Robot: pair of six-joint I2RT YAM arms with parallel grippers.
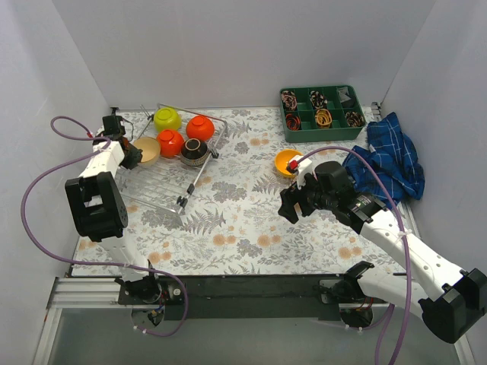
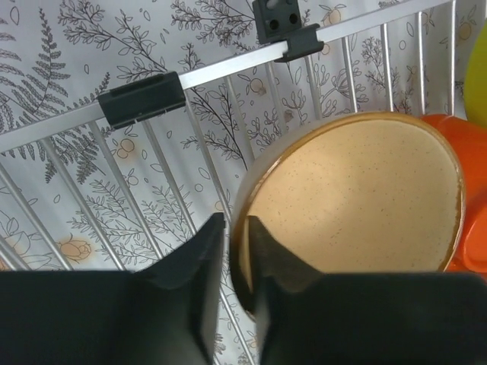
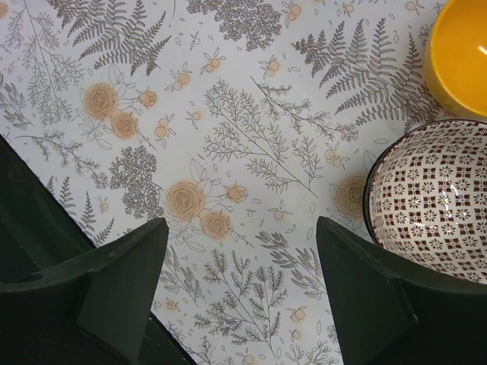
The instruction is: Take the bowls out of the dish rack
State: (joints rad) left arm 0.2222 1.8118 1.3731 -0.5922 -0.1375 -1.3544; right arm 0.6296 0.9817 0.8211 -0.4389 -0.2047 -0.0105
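The silver wire dish rack (image 1: 163, 190) stands at the left. It holds a lime green bowl (image 1: 167, 119), two red-orange bowls (image 1: 200, 127) (image 1: 170, 142), a dark brown bowl (image 1: 195, 151) and a beige bowl (image 1: 147, 150). My left gripper (image 1: 131, 154) is shut on the beige bowl's rim (image 2: 350, 205), one finger inside and one outside, over the rack bars (image 2: 221, 72). A yellow-orange bowl (image 1: 288, 162) sits on the table. My right gripper (image 3: 242, 243) is open and empty above the table, beside a patterned bowl (image 3: 437, 198) and the yellow-orange bowl (image 3: 460, 57).
A green compartment tray (image 1: 322, 112) with small items stands at the back right. A blue checked cloth (image 1: 392, 156) lies at the right wall. White walls close in the left, back and right sides. A red-orange bowl (image 2: 472, 190) touches the beige bowl.
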